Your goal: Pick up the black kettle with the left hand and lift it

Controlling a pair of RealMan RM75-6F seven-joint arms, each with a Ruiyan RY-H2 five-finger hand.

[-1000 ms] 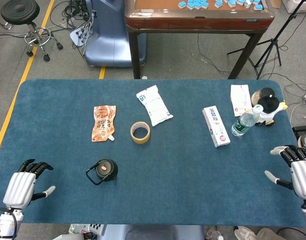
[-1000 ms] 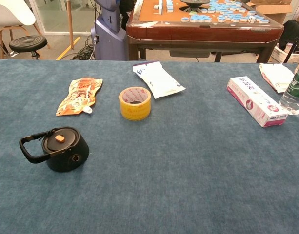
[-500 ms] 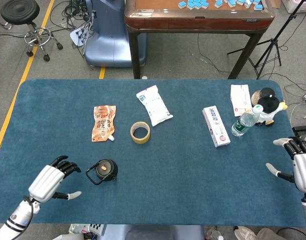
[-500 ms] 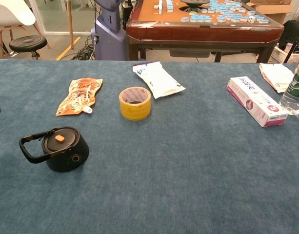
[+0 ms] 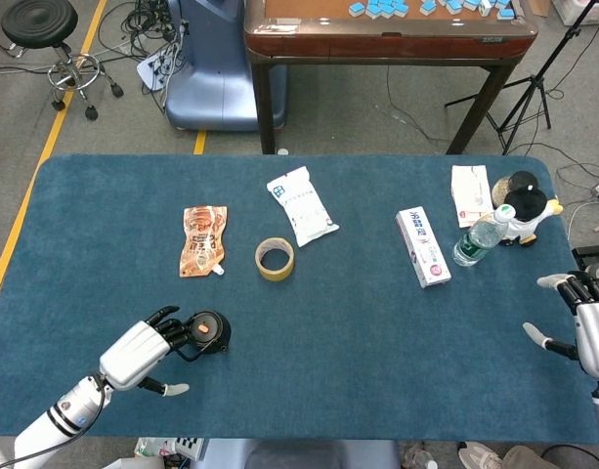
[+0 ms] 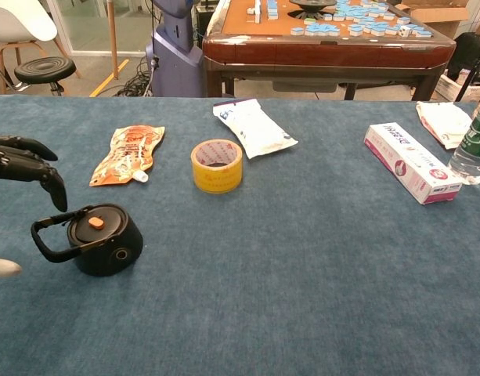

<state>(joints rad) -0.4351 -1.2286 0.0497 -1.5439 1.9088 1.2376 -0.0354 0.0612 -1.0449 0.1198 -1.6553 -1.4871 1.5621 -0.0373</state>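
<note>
Two robot hands show at the near edge of the blue-covered bench (image 5: 377,332), one at each front corner. Taking the black kettle (image 5: 208,332) as the landmark: it sits upright on the bench toward the front left, with its loop handle pointing left. Bare cloth runs from the kettle to the near edge, and to its right a wide stretch of cloth lies bare as far as the right robot hand. Behind the kettle, well apart from it, lie an orange pouch (image 5: 202,239), a roll of yellow tape (image 5: 275,258) and a white packet (image 5: 301,205). Far to the kettle's right, near the back right corner, are a white box (image 5: 422,246) and a water bottle (image 5: 482,235).

The left robot hand (image 5: 143,350) is just left of the kettle, fingers apart and thumb spread, holding nothing. Its dark fingertips (image 6: 55,188) reach over the handle; whether they touch it cannot be told. The right robot hand (image 5: 587,327) sits at the bench's right edge, far from the kettle, fingers spread, holding nothing.
</note>
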